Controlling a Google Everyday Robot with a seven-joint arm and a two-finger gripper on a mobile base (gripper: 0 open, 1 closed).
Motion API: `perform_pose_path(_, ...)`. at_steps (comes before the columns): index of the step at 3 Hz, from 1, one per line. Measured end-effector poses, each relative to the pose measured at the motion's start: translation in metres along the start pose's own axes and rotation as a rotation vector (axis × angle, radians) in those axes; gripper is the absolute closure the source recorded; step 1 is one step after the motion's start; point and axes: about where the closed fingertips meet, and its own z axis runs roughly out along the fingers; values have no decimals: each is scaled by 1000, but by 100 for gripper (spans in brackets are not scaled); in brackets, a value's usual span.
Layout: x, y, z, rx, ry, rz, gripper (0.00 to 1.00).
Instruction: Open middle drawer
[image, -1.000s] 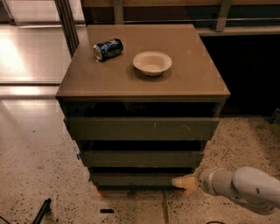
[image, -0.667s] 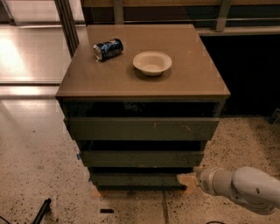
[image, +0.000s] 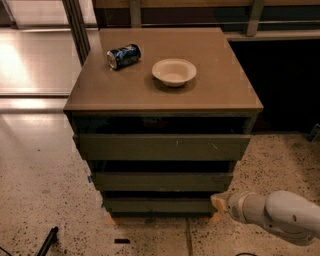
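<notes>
A cabinet with three dark olive-grey drawers stands in the middle of the camera view. The middle drawer (image: 161, 181) has a plain slab front and sits between the top drawer (image: 162, 147), which has small pale scratches, and the bottom drawer (image: 159, 205). My gripper (image: 218, 201) is at the lower right, its pale tip beside the right end of the bottom drawer, just below the middle drawer's right corner. The white arm (image: 280, 215) reaches in from the right edge.
On the cabinet top (image: 100, 92) lie a blue can (image: 123, 56) on its side and a white bowl (image: 174, 71). The floor is speckled terrazzo. A dark object (image: 47, 241) lies at the bottom left. A dark space opens to the right of the cabinet.
The gripper has closed its fingers, staying almost in place. The drawers have not moved.
</notes>
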Motion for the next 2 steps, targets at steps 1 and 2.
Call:
perform_pose_path(1, -2, -1, 9, -24, -60, 2, 100)
perform_pose_path(2, -37, -19, 24, -40, -249, -21, 100)
